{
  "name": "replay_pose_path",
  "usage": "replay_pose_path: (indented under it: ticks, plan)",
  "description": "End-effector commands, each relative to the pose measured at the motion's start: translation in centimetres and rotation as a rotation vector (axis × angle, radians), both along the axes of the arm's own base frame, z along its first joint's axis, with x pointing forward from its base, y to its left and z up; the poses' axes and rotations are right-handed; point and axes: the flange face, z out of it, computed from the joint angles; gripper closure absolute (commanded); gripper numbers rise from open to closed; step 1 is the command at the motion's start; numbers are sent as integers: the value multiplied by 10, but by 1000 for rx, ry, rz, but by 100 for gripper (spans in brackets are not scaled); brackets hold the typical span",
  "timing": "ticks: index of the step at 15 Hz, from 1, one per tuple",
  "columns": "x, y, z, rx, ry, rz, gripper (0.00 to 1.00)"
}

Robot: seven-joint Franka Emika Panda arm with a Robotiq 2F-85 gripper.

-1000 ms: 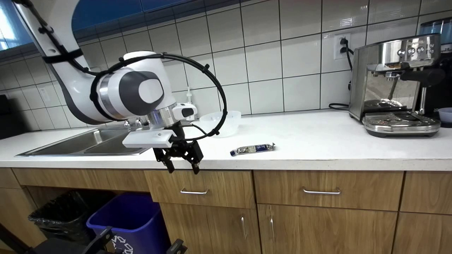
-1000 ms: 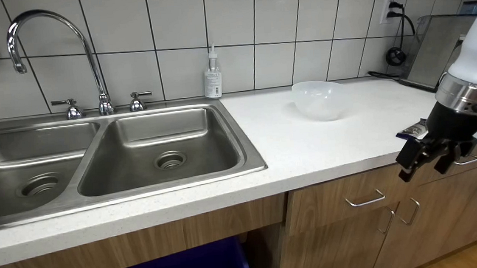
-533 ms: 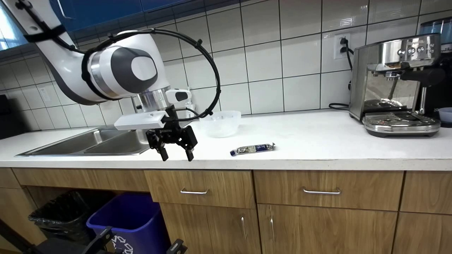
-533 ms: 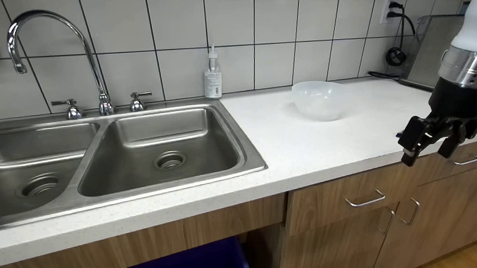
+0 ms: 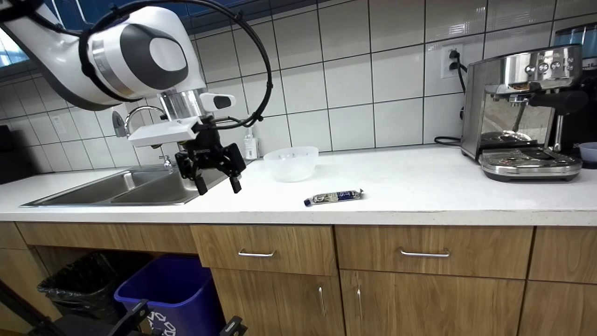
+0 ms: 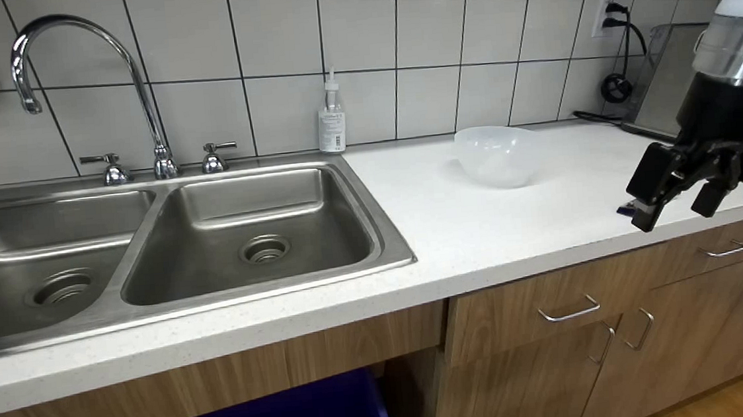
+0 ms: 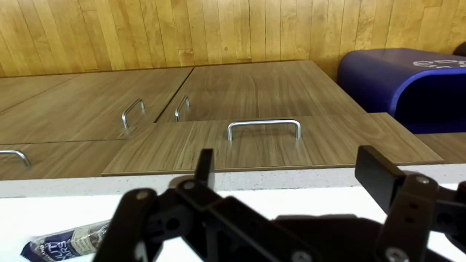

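Black gripper (image 5: 218, 187) hangs spread near the white countertop edge (image 5: 280, 217); blue-wrapped bar (image 5: 333, 197) near it, whole only in an exterior view.

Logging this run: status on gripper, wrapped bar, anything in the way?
Gripper open, empty. Wrapped bar lying on the counter, untouched. No obstruction seen between them; translucent bowl sits farther back.
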Motion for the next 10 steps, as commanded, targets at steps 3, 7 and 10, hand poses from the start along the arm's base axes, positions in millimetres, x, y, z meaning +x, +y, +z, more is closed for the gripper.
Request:
replay_pose_path:
  ticks: [3, 7, 10]
  plan:
    - [-10, 7, 33, -6, 13, -22, 0]
    - [-7, 6, 24, -2, 9, 1, 0]
    - [-7, 6, 21, -2, 15, 1, 0]
